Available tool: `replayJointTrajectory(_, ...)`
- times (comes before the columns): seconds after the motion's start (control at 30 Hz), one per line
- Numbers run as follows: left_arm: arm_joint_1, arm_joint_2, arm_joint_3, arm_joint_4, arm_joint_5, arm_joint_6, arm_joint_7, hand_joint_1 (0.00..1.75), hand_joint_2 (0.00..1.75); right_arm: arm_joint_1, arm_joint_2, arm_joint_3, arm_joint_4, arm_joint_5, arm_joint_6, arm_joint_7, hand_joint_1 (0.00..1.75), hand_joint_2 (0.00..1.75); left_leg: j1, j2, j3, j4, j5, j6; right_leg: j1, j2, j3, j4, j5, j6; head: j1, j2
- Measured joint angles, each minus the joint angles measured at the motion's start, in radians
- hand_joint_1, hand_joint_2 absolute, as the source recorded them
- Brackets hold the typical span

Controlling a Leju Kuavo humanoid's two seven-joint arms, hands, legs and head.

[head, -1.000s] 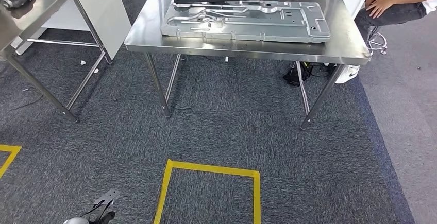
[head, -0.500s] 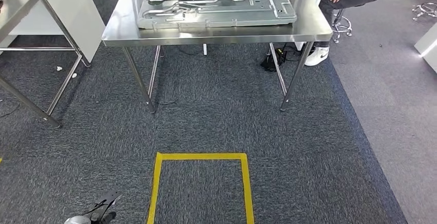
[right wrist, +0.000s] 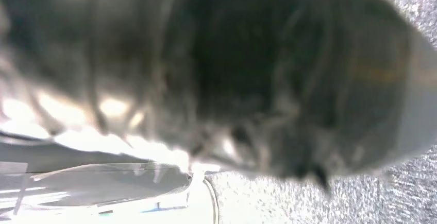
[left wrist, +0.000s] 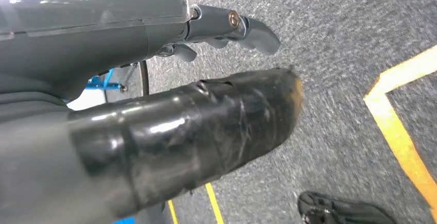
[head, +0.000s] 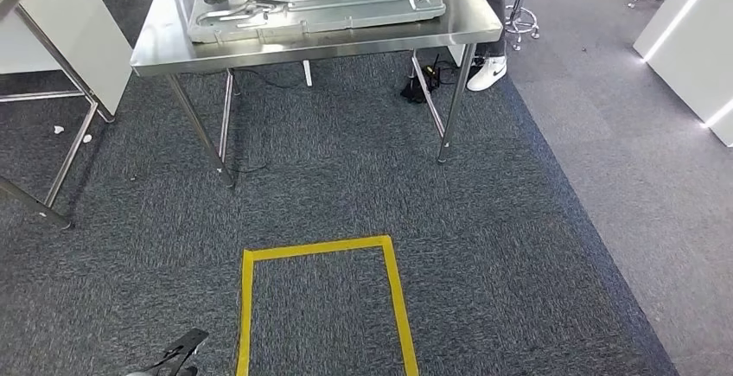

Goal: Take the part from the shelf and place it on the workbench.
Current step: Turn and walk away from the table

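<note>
The left robot hand [left wrist: 227, 26] is seen hanging over grey carpet [head: 519, 246], fingers [left wrist: 257, 31] apart and nothing held; the right robot hand [right wrist: 247, 80] is too blurred for its state to be told. Ahead, the metal part [head: 315, 0] lies flat on the steel worktop [head: 320, 46], beyond a yellow tape square [head: 324, 246].

A metal panel [head: 315, 0] lies on the steel table [head: 346, 43] along its front edge. A taped square [head: 320, 307] is on the carpet [head: 519, 246] before the table.
</note>
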Motion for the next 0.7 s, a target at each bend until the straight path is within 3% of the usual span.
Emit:
replayJointTrajectory(0.03, 0.002, 0.000, 0.000, 0.000, -0.003, 0.000, 0.000, 0.00, 0.00, 0.004, -0.001, 0.006, 0.000, 0.011, -0.002, -0.007, 0.00, 0.00, 0.001, 0.010, -0.006, -0.004, 0.010, 0.007, -0.001, -0.002, -0.004, 0.003, -0.003, 0.006, 0.000, 0.000)
replayJointTrajectory(0.07, 0.003, -0.001, 0.000, 0.000, -0.007, 0.000, 0.000, 0.00, 0.00, 0.007, -0.001, 0.011, 0.001, 0.019, -0.002, -0.011, 0.00, 0.00, 0.003, 0.020, -0.013, -0.007, 0.022, 0.015, -0.001, -0.012, -0.012, 0.017, -0.023, 0.010, 0.002, 0.000)
replayJointTrajectory(0.1, 0.005, -0.001, 0.000, 0.000, -0.011, -0.001, 0.001, 0.00, 0.00, 0.008, -0.002, 0.015, 0.001, 0.024, 0.002, -0.010, 0.00, 0.00, 0.005, 0.030, -0.023, -0.011, 0.034, 0.022, -0.002, -0.027, -0.023, 0.049, -0.062, 0.013, 0.005, 0.000)
replayJointTrajectory(0.17, 0.008, -0.001, 0.000, 0.000, -0.019, -0.002, 0.006, 0.00, 0.00, 0.006, -0.002, 0.019, 0.001, 0.027, 0.025, 0.000, 0.00, 0.00, 0.004, 0.051, -0.048, -0.010, 0.054, 0.030, -0.010, -0.059, -0.053, 0.167, -0.168, 0.021, 0.008, 0.000)
replayJointTrajectory(0.2, 0.009, -0.001, 0.000, 0.000, -0.023, -0.003, 0.009, 0.00, 0.00, 0.006, -0.001, 0.020, 0.001, 0.025, 0.042, 0.007, 0.00, 0.00, 0.004, 0.063, -0.062, -0.007, 0.063, 0.029, -0.015, -0.066, -0.064, 0.232, -0.199, 0.028, 0.008, 0.000)
replayJointTrajectory(0.23, 0.008, -0.001, 0.000, 0.000, -0.026, -0.005, 0.013, 0.00, 0.00, 0.006, -0.001, 0.022, 0.001, 0.022, 0.058, 0.016, 0.00, 0.00, 0.004, 0.075, -0.076, -0.003, 0.072, 0.027, -0.020, -0.069, -0.066, 0.279, -0.203, 0.034, 0.008, 0.000)
replayJointTrajectory(0.27, 0.006, 0.000, 0.000, 0.000, -0.029, -0.007, 0.017, 0.00, 0.00, 0.006, 0.000, 0.022, 0.001, 0.020, 0.071, 0.025, 0.00, 0.00, 0.005, 0.086, -0.091, 0.004, 0.079, 0.024, -0.024, -0.072, -0.055, 0.297, -0.185, 0.040, 0.008, 0.000)
replayJointTrajectory(0.3, 0.004, 0.000, 0.000, 0.000, -0.032, -0.009, 0.021, 0.00, 0.00, 0.006, 0.000, 0.022, 0.001, 0.019, 0.081, 0.036, 0.00, 0.00, 0.005, 0.096, -0.106, 0.012, 0.085, 0.021, -0.029, -0.076, -0.026, 0.278, -0.156, 0.045, 0.008, 0.000)
replayJointTrajectory(0.33, 0.000, 0.000, 0.000, 0.000, -0.035, -0.011, 0.024, 0.00, 0.00, 0.005, 0.000, 0.022, 0.001, 0.017, 0.088, 0.045, 0.00, 0.00, 0.006, 0.105, -0.120, 0.022, 0.088, 0.017, -0.032, -0.088, 0.023, 0.224, -0.132, 0.047, 0.008, 0.000)
replayJointTrajectory(0.37, -0.003, 0.001, 0.000, 0.000, -0.040, -0.012, 0.026, 0.00, 0.00, 0.004, 0.000, 0.022, 0.001, 0.014, 0.096, 0.051, 0.00, 0.00, 0.006, 0.113, -0.132, 0.033, 0.090, 0.012, -0.033, -0.105, 0.077, 0.151, -0.127, 0.048, 0.008, 0.000)
replayJointTrajectory(0.43, -0.009, 0.002, -0.001, 0.000, -0.047, -0.014, 0.028, 0.00, 0.00, 0.002, 0.000, 0.022, 0.001, 0.007, 0.112, 0.053, 0.00, 0.00, 0.005, 0.130, -0.150, 0.052, 0.095, 0.000, -0.025, -0.129, 0.154, 0.031, -0.150, 0.037, 0.008, 0.000)
replayJointTrajectory(0.47, -0.012, 0.003, -0.001, 0.000, -0.051, -0.014, 0.028, 0.00, 0.00, 0.002, 0.000, 0.022, 0.001, 0.006, 0.118, 0.052, 0.00, 0.00, 0.005, 0.138, -0.155, 0.055, 0.100, -0.008, -0.019, -0.129, 0.163, 0.005, -0.161, 0.029, 0.007, 0.000)
replayJointTrajectory(0.53, -0.017, 0.003, -0.001, 0.000, -0.055, -0.014, 0.028, 0.00, 0.00, 0.005, 0.001, 0.022, 0.002, 0.004, 0.124, 0.049, 0.00, 0.00, 0.009, 0.147, -0.159, 0.058, 0.106, -0.026, -0.016, -0.116, 0.148, -0.006, -0.152, 0.009, 0.008, 0.000)
replayJointTrajectory(0.6, -0.017, 0.003, -0.002, 0.000, -0.057, -0.014, 0.029, 0.00, 0.00, 0.005, 0.003, 0.022, 0.002, 0.003, 0.126, 0.048, 0.00, 0.00, 0.014, 0.114, -0.175, 0.095, 0.059, -0.038, -0.018, -0.103, 0.127, -0.012, -0.130, -0.012, 0.006, 0.000)
replayJointTrajectory(0.67, -0.016, 0.005, -0.002, 0.000, -0.061, -0.015, 0.032, 0.00, 0.00, 0.001, 0.005, 0.021, 0.002, 0.002, 0.134, 0.047, 0.00, 0.00, 0.016, 0.065, -0.206, 0.199, -0.040, -0.042, -0.015, -0.090, 0.102, -0.013, -0.108, -0.025, 0.002, 0.000)
replayJointTrajectory(0.7, -0.015, 0.006, -0.002, 0.000, -0.065, -0.015, 0.034, 0.00, 0.00, 0.001, 0.006, 0.020, 0.002, 0.001, 0.138, 0.047, 0.00, 0.00, 0.015, 0.053, -0.218, 0.259, -0.077, -0.042, -0.012, -0.082, 0.088, -0.012, -0.098, -0.028, 0.002, 0.000)
